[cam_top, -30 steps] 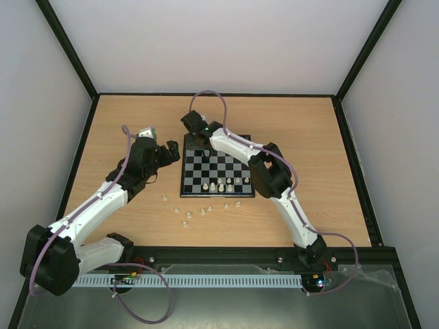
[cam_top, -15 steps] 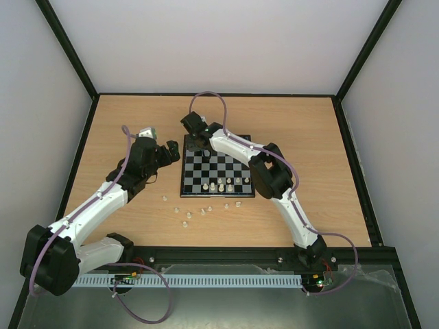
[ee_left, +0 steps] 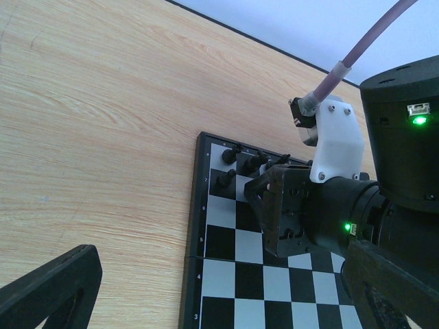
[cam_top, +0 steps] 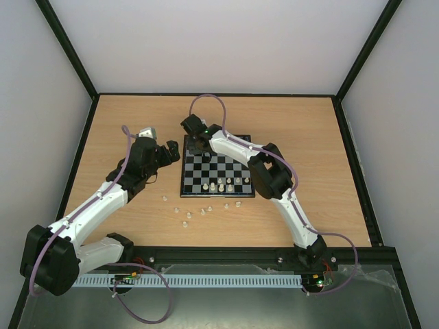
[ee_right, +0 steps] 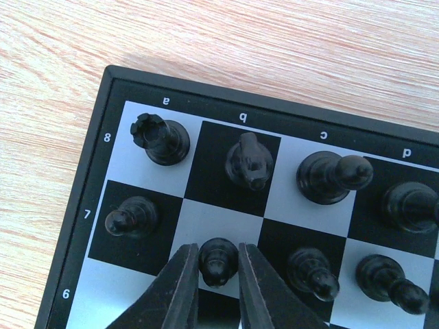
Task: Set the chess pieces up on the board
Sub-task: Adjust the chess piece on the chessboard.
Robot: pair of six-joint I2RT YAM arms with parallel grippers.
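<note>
Right gripper (ee_right: 217,253) jaws narrowly flank black pawn (ee_right: 218,269) on b7 of chessboard (ee_right: 75,236); cannot tell if pinching. Left gripper (cam_top: 173,152) jaws spread wide, just left of chessboard. White chess pieces (cam_top: 221,185) on near rows, more loose on table (cam_top: 309,137) just in front.

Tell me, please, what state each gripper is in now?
Left gripper: open, empty.
Right gripper: jaws flank a black pawn; grip cannot be told.
</note>
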